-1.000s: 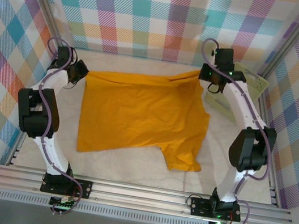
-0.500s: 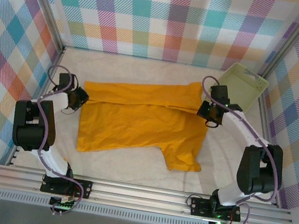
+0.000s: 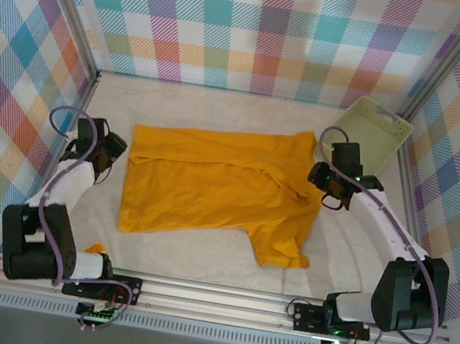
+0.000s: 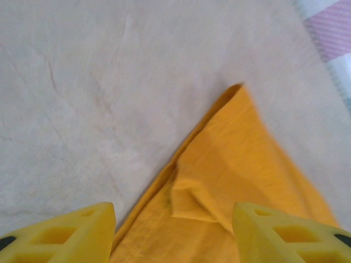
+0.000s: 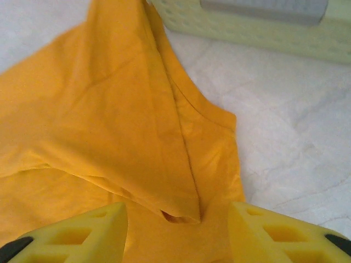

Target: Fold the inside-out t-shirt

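The inside-out t-shirt (image 3: 219, 183), mustard-orange, lies on the table with its far part folded over towards the front. One sleeve points to the near right. My left gripper (image 3: 116, 153) sits just off the shirt's left edge. In the left wrist view my left gripper (image 4: 175, 235) is open, with a pointed corner of the t-shirt (image 4: 230, 164) lying flat below the fingers. My right gripper (image 3: 317, 178) is at the shirt's right edge. In the right wrist view my right gripper (image 5: 178, 235) is open over a folded seam edge of the t-shirt (image 5: 137, 126), and it grips nothing.
A pale green basket (image 3: 376, 135) stands at the back right corner, close behind the right gripper; its wall (image 5: 247, 24) shows in the right wrist view. Checked walls enclose the pale table (image 3: 198, 259) on three sides. A metal rail runs along the near edge.
Both grippers carried the shirt's far edge down and forward, laying it over the body. Then both opened and let the cloth go. The arms have drawn lower and nearer.
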Tool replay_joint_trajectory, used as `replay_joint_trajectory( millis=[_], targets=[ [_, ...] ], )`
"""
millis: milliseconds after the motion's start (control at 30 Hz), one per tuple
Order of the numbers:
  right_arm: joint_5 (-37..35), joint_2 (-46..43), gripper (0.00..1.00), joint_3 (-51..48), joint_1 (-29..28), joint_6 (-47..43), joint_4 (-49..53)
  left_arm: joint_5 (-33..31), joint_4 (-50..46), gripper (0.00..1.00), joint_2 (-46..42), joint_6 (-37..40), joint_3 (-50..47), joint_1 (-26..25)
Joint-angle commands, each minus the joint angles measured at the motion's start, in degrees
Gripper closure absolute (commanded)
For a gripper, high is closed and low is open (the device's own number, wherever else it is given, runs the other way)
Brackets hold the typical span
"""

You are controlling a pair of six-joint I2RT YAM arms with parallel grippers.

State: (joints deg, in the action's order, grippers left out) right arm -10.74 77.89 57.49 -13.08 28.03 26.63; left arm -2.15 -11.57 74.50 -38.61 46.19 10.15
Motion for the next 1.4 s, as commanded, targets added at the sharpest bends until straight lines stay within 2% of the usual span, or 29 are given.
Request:
replay_joint_trajectory(
  millis=[0,167,267,433,567,733,900,1133,1367],
  targets=[
    [2.95,1.65,0.48,1.94,-0.17,-1.49,-0.78,-1.02,-3.81,0.41,2.36,3.24,4.08,-2.35],
    [6.74,10.31,0.49,5.57,-3.6,-2.0,-3.44,4.17,-5.11,0.39,13.63,5.31,9.56,-6.29],
    [6.77,15.22,0.5,8.03,-5.1,-2.18,-3.89,5.92,-5.35,0.4,20.66,5.68,13.09,-6.88],
    [5.24,20.88,0.5,8.87,-5.32,-1.89,-2.94,4.46,-6.02,0.4,27.42,5.23,15.48,-6.55],
    [2.29,21.61,0.5,8.01,-5.32,-0.99,-2.31,4.26,-5.96,0.41,29.78,3.82,14.96,-5.28],
    [2.58,16.82,0.49,6.19,-5.55,-2.12,-1.9,-0.11,-8.21,0.41,25.23,4.27,14.34,-6.78],
    [3.7,13.81,0.42,4.14,-7.87,-4.66,-1.76,-4.08,-8.54,0.31,16.13,5.2,12.31,-14.23],
    [9.41,20.21,0.43,7.63,-12.03,-6.1,-2.05,-1.45,-1.03,0.28,12.06,3.55,6.83,-22.16],
    [5.76,25.24,0.47,10.85,-12.32,-5.48,-1.5,-0.68,3.4,0.23,11.11,4.27,1.96,-25.16]
  ],
)
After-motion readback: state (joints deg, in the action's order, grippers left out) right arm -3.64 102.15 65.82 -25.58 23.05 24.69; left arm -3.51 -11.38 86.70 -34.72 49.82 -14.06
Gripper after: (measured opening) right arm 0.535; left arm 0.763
